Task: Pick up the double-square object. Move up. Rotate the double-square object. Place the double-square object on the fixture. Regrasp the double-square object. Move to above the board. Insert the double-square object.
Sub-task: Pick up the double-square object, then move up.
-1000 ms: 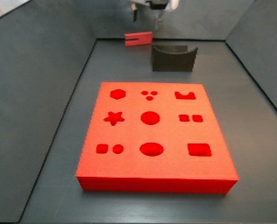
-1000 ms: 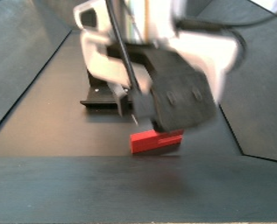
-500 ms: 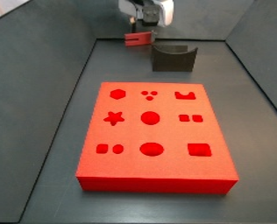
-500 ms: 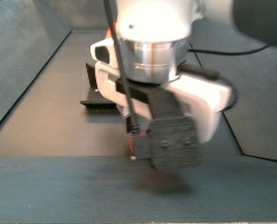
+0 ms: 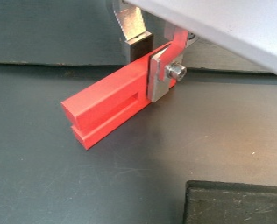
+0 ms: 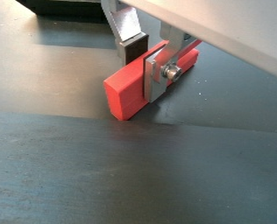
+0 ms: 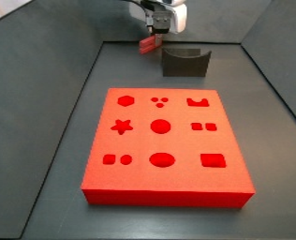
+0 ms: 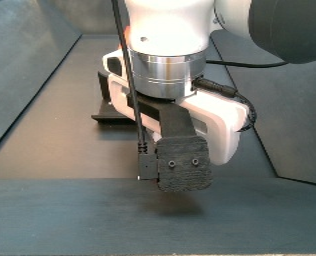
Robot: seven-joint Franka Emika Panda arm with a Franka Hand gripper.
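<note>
The double-square object (image 5: 103, 107) is a small red flat block standing on its long edge between my gripper's fingers. My gripper (image 5: 151, 59) is shut on it: the dark pad presses one face and the silver plate with a bolt (image 5: 165, 72) the other. Both wrist views show this grip (image 6: 148, 63) on the red block (image 6: 129, 87). The block is at or just above the dark floor. In a side view the gripper (image 7: 155, 34) holds the block (image 7: 150, 44) at the back, just left of the fixture (image 7: 185, 62). The board (image 7: 176, 173) lies nearer the front.
In a side view the arm's wrist (image 8: 174, 90) fills the middle and hides the block, with the fixture (image 8: 111, 108) behind it. Grey walls line the floor on both sides (image 7: 57, 103). A dark block edge (image 5: 240, 203) lies near the gripper.
The gripper came down over the red block, which lay free on the floor, and closed on it. In the side view the block now looks narrower and tilted.
</note>
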